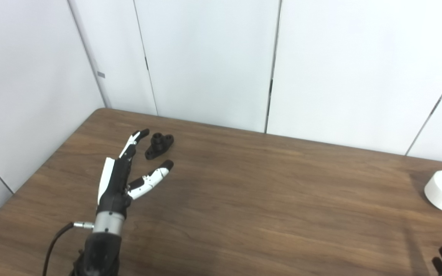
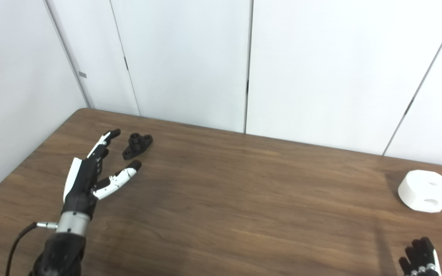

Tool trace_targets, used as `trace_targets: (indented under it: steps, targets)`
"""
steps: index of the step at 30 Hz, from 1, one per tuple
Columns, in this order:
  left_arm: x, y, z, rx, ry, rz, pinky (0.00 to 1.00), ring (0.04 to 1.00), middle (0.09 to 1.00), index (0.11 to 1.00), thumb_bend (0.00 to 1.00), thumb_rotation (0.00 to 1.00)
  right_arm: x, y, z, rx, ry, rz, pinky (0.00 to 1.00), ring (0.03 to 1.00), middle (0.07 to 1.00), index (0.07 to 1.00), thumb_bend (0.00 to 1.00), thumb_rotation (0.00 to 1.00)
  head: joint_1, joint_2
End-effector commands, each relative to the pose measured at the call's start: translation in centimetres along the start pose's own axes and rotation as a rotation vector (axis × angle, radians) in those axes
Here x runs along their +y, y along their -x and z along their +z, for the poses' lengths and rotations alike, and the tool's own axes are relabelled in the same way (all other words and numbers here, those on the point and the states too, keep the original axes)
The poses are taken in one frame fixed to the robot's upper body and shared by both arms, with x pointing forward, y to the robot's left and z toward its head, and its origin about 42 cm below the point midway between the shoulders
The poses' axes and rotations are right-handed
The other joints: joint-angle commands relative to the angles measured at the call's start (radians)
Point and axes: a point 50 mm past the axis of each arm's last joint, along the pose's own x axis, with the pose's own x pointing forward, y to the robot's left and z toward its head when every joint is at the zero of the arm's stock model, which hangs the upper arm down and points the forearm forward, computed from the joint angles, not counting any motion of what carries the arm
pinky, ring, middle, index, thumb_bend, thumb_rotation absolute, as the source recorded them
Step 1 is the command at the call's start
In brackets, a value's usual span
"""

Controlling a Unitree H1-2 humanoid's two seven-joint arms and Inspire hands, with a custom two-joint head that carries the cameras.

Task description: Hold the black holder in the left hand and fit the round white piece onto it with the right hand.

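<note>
White wall panels [image 1: 205, 57] stand behind and to the left, split by dark vertical seams. Below them one brown wood-grain surface [image 2: 236, 199] fills the lower half of both views, its rounded far-left corner showing.

Two hands are in view. The left hand [image 1: 123, 174] reaches in from the bottom left on a black forearm with a silver wrist collar and a black cable at its side. It is released, grasping nothing: its fingers [image 1: 134, 140] stretch out toward the far corner and its thumb [image 1: 152, 179] splays off to the right. The right hand [image 2: 420, 257] shows only as dark fingertips rising from the bottom right edge, but it is released; it holds nothing that can be seen.

There is one round white piece [image 2: 425, 190], lying on the surface at the far right, ahead of the right hand and apart from it. There is one black holder [image 1: 159, 145], a small flanged part with a raised centre, lying on the surface near the far-left corner, just beside the left fingertips and just beyond the thumb tip; no contact can be made out.

The right eye view shows the white piece whole, with two dark recesses on its top and side; the left eye view cuts it off at the right edge. The right eye view also shows more of the right hand.
</note>
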Motion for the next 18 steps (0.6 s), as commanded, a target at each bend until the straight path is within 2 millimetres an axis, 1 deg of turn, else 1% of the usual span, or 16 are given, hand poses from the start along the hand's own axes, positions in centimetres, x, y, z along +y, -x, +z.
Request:
trace_targets:
  steps: [1,3,5,6,10,14,16,18]
  targets:
    - [1.1,-2.2,1.4,-0.077,-0.108,0.057,0.94,0.948,0.939,0.882,0.8,0.36,0.2,0.9,-1.9,0.076,-0.018,-0.018,1.0,1.0,1.0,1.0,0.79,1.0,-0.002,0.002]
    - [1.2,-3.5,1.1,-0.074,-0.184,0.069,0.93,0.942,0.927,0.864,0.8,0.35,0.2,0.9,-1.9,0.075,-0.022,-0.016,1.0,1.0,1.0,1.0,0.78,1.0,-0.005,0.004]
    - [1.2,-4.3,0.9,-0.066,-0.221,0.073,0.92,0.937,0.923,0.857,0.8,0.36,0.3,0.9,-1.9,0.072,-0.027,-0.014,1.0,1.0,1.0,1.0,0.77,1.0,-0.006,0.006]
    - [1.3,-5.0,0.8,-0.058,-0.244,0.075,0.91,0.935,0.922,0.851,0.79,0.34,0.3,1.0,-1.9,0.07,-0.028,-0.013,1.0,1.0,1.0,1.0,0.76,1.0,-0.006,0.008]
    - [1.1,-7.0,0.3,-0.027,-0.314,0.097,0.85,0.919,0.917,0.837,0.81,0.31,0.4,1.1,-1.8,0.069,-0.029,-0.013,1.0,1.0,1.0,1.0,0.76,1.0,-0.007,0.012]
    - [1.0,-8.4,-0.3,-0.007,-0.387,0.119,0.86,0.932,0.909,0.835,0.82,0.32,0.4,1.1,-1.8,0.067,-0.035,-0.012,1.0,1.0,1.0,1.0,0.75,1.0,-0.008,0.014]
    - [0.9,-9.0,-0.6,0.008,-0.417,0.12,0.9,0.947,0.911,0.832,0.83,0.33,0.4,1.1,-1.8,0.068,-0.036,-0.014,1.0,1.0,1.0,1.0,0.75,1.0,-0.008,0.014]
    - [0.9,-9.5,-0.8,0.021,-0.453,0.115,0.92,0.951,0.911,0.828,0.84,0.35,0.4,1.1,-1.8,0.068,-0.035,-0.016,1.0,1.0,1.0,1.0,0.75,1.0,-0.01,0.016]
